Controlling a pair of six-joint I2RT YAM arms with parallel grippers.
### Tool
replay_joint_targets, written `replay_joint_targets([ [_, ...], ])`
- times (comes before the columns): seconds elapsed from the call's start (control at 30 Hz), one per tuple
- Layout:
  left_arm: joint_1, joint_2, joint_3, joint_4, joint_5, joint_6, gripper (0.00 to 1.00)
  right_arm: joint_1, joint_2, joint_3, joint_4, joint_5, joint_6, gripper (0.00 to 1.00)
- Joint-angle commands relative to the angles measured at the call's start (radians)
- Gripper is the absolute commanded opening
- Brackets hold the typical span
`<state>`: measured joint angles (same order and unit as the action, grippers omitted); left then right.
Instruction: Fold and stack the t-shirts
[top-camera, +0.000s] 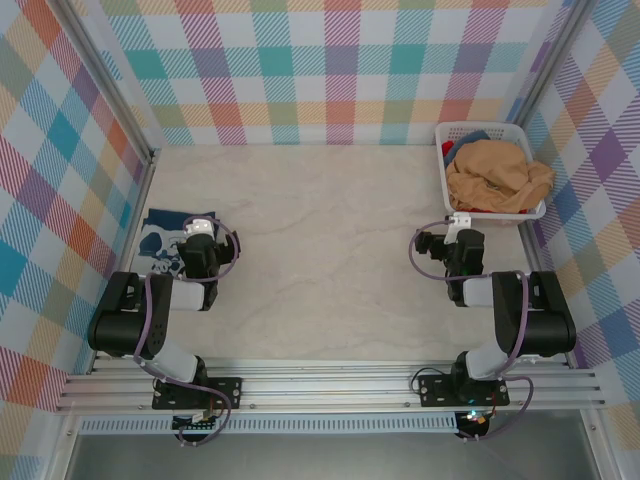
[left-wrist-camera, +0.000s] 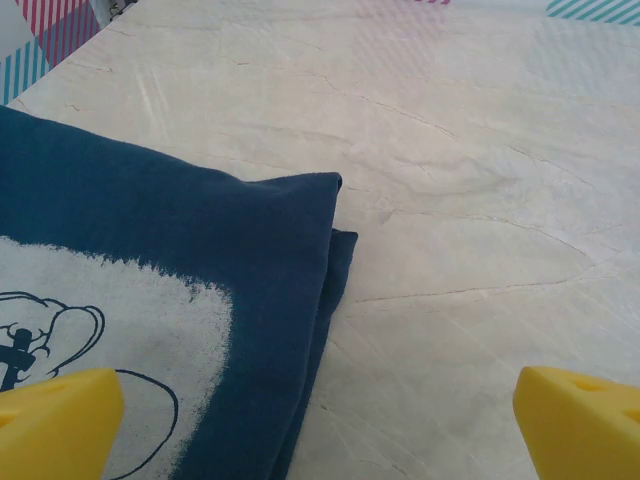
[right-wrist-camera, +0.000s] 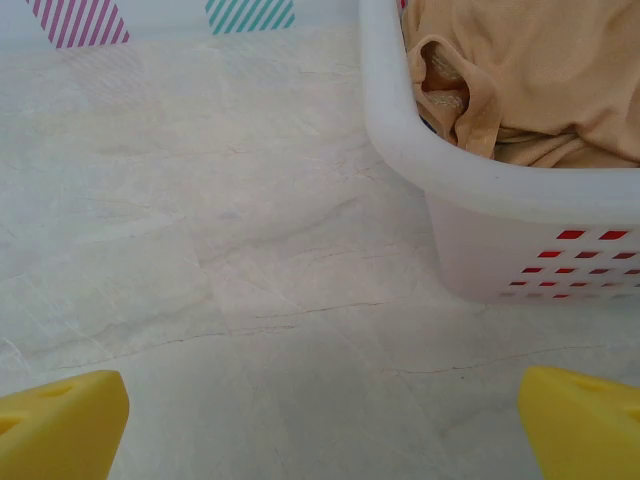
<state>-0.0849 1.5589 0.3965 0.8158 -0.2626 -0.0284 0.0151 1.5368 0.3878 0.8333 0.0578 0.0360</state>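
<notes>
A folded navy t-shirt (top-camera: 160, 240) with a pale print lies flat at the left of the table; its corner and print reach into the left wrist view (left-wrist-camera: 190, 300). My left gripper (top-camera: 200, 232) hovers over its right edge, open and empty (left-wrist-camera: 320, 425). A crumpled tan t-shirt (top-camera: 497, 175) fills the white basket (top-camera: 448, 172) at the back right, with bits of blue and red cloth beneath it. In the right wrist view the tan t-shirt (right-wrist-camera: 530, 80) bulges above the basket wall (right-wrist-camera: 480, 220). My right gripper (top-camera: 460, 222) sits just in front of the basket, open and empty (right-wrist-camera: 325, 420).
The marble-look tabletop (top-camera: 330, 250) stretches between the two arms. Checked walls enclose the left, back and right sides. Metal rails run along the near edge by the arm bases.
</notes>
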Motion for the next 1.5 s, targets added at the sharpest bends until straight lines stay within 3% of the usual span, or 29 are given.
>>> replay_joint_targets([
  [0.0, -0.01, 0.003, 0.001, 0.034, -0.007, 0.016, 1.0, 0.002, -0.001, 0.017, 0.01, -0.022, -0.02, 1.0],
  [0.63, -0.01, 0.003, 0.001, 0.034, -0.006, 0.016, 1.0, 0.002, -0.006, 0.008, 0.021, -0.019, -0.02, 1.0],
  [0.73, -0.014, -0.029, 0.002, 0.023, -0.029, 0.018, 1.0, 0.031, -0.131, 0.012, -0.063, 0.097, -0.017, 1.0],
  [0.8, -0.053, -0.218, 0.032, -0.185, -0.082, 0.04, 1.0, 0.072, -0.319, 0.088, -0.319, 0.207, 0.002, 1.0],
  [0.93, -0.171, -0.558, 0.139, -0.311, -0.145, 0.054, 1.0, 0.072, -0.541, 0.391, -0.815, 0.162, 0.228, 1.0],
  [0.97, -0.169, -0.581, 0.213, -0.415, -0.171, -0.073, 1.0, 0.065, -0.545, 0.442, -0.87, 0.186, 0.313, 1.0],
  [1.03, -0.151, -0.6, 0.452, -0.955, -0.272, -0.535, 1.0, -0.008, -0.478, 0.552, -0.924, 0.035, 0.345, 1.0],
  [1.07, -0.12, -0.596, 0.492, -1.011, -0.176, -0.542, 1.0, -0.016, -0.42, 0.657, -1.045, 0.073, 0.366, 1.0],
  [1.1, -0.079, -0.582, 0.5, -0.921, 0.076, -0.496, 1.0, -0.019, -0.343, 0.772, -1.169, 0.144, 0.373, 1.0],
  [1.13, -0.069, -0.553, 0.546, -0.945, 0.168, -0.525, 1.0, -0.03, -0.269, 0.858, -1.244, 0.189, 0.372, 0.99],
  [1.27, -0.124, -0.425, 0.738, -1.148, 0.342, -0.549, 0.96, -0.146, -0.021, 1.126, -1.458, 0.139, 0.425, 0.89],
  [1.47, -0.289, -0.437, 0.727, -1.19, 0.352, -0.517, 0.93, -0.228, 0.184, 1.263, -1.449, 0.069, 0.497, 0.88],
])
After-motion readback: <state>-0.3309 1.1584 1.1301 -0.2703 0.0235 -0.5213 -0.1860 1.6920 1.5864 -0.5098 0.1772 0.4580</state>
